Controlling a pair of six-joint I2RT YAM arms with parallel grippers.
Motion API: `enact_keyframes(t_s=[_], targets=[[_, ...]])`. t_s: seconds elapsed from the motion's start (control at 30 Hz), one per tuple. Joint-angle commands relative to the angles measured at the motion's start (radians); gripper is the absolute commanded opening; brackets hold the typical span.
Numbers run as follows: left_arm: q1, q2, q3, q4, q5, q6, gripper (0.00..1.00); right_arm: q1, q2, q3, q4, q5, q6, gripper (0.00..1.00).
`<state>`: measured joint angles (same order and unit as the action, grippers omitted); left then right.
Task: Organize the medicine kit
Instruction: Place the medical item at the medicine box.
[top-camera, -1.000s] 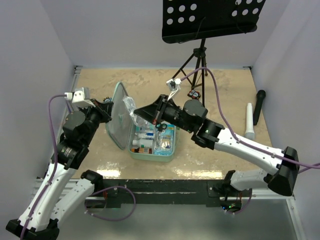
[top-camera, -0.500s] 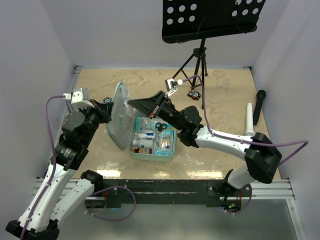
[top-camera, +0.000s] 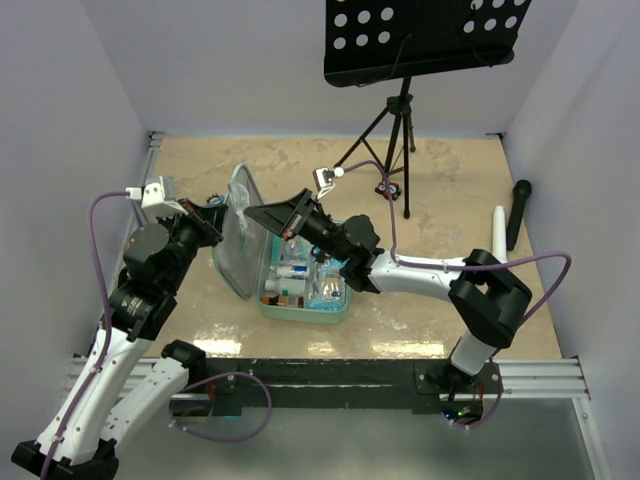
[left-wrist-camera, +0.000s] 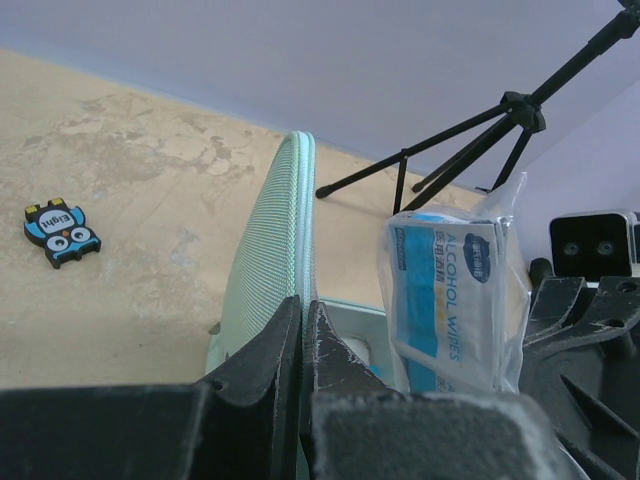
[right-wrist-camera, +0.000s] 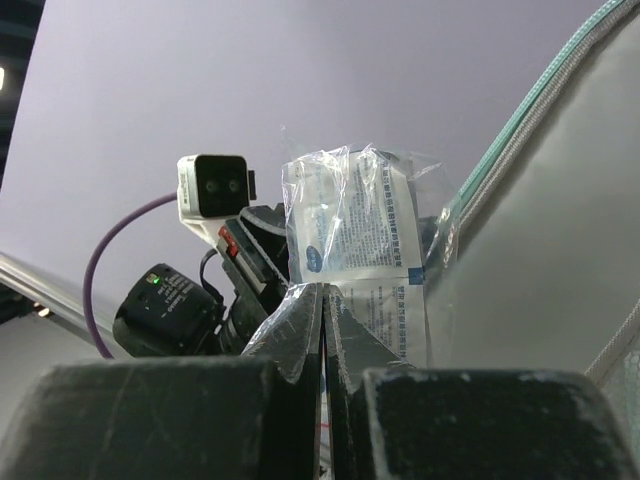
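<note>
**Now gripping: both arms are meeting at the kit's raised lid**

Centrally on the table (top-camera: 450, 170), toward its left half, the medicine kit (top-camera: 338, 306) is lying open. Its mint-green lid (top-camera: 232, 252) is standing nearly upright on the left side of the base, and small packets and bottles are sitting inside the base.

The left gripper (left-wrist-camera: 303, 335) is pinching the lid's edge, its fingers (left-wrist-camera: 270, 345) pressed together on the mesh-textured rim. The right gripper (right-wrist-camera: 325, 305) is reaching across the open base toward the lid. Its jaws are clamping the lower edge of a clear bag of alcohol wipes (left-wrist-camera: 450, 300), which is hanging upright just beside the lid's inner face. Whether the bag is touching the lid is hard to tell.

Elsewhere, a small blue owl figure (left-wrist-camera: 60, 232) is lying flat on the table left of the lid. A black music stand (top-camera: 425, 40) is rising at the back on its tripod (top-camera: 395, 140). A white cylinder (top-camera: 498, 242) and a black microphone (top-camera: 518, 212) are lying side by side near the right wall.
</note>
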<state>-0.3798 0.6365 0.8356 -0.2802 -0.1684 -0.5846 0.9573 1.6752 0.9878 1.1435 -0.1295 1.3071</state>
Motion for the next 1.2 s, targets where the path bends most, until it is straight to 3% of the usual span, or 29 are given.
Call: enact_keyframes(t_s=[0.0,0.57,1.17], targets=[[0.005,-0.009,0.013,0.003,0.004,-0.018,0.00,0.003,0.012,0.049,0.091,0.050,0.035,0.00],[0.005,-0.038,-0.004,-0.007,-0.008,-0.021,0.00,0.038,0.113,0.084,0.147,0.162,0.121,0.00],[0.005,-0.067,0.007,-0.013,-0.016,-0.024,0.00,0.093,0.167,0.091,0.068,0.234,0.110,0.00]])
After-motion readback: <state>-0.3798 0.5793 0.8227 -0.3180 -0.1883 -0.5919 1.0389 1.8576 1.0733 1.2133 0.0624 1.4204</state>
